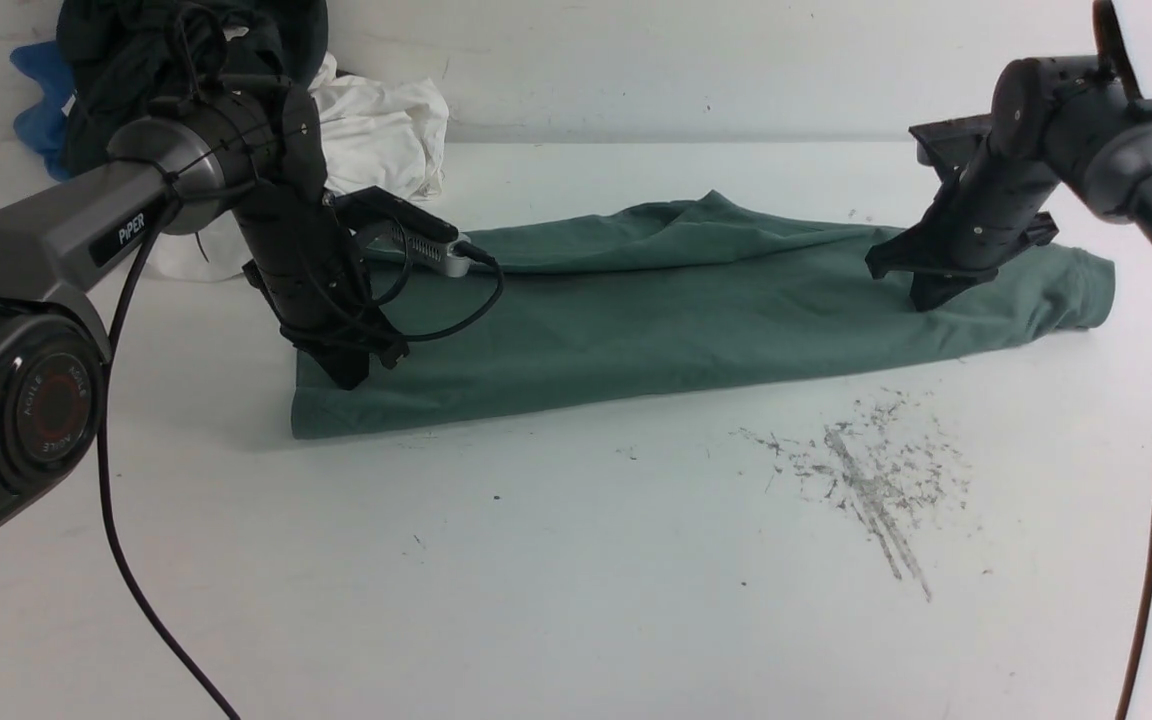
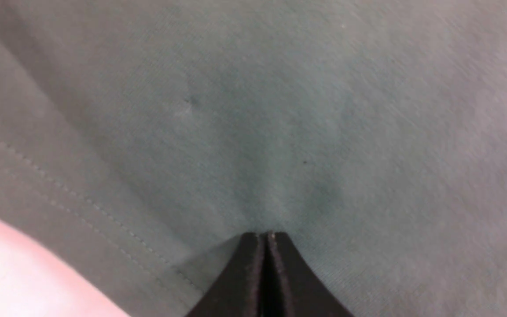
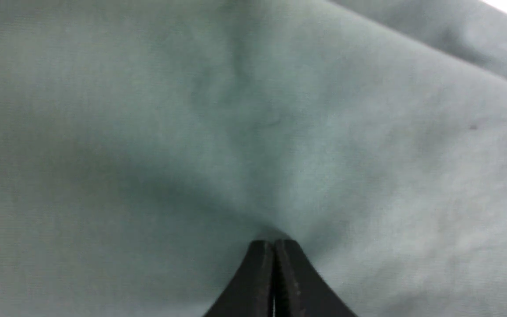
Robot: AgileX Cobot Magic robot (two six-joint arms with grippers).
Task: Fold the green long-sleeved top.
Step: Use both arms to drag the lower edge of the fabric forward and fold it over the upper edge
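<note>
The green long-sleeved top (image 1: 656, 310) lies folded into a long flat strip across the middle of the table. My left gripper (image 1: 351, 375) stands on its left end near the front corner, jaws shut, and the cloth puckers toward the tips. In the left wrist view the gripper (image 2: 266, 235) presses on the green fabric (image 2: 280, 110) beside a stitched hem (image 2: 60, 189). My right gripper (image 1: 931, 298) stands on the right end, jaws shut. In the right wrist view the gripper (image 3: 274, 242) has the fabric (image 3: 236, 110) creased toward its tips.
A pile of other clothes sits at the back left: a very dark garment (image 1: 136, 50), a white one (image 1: 386, 130) and a blue one (image 1: 41, 100). Grey scuff marks (image 1: 866, 480) mark the white table in front of the top.
</note>
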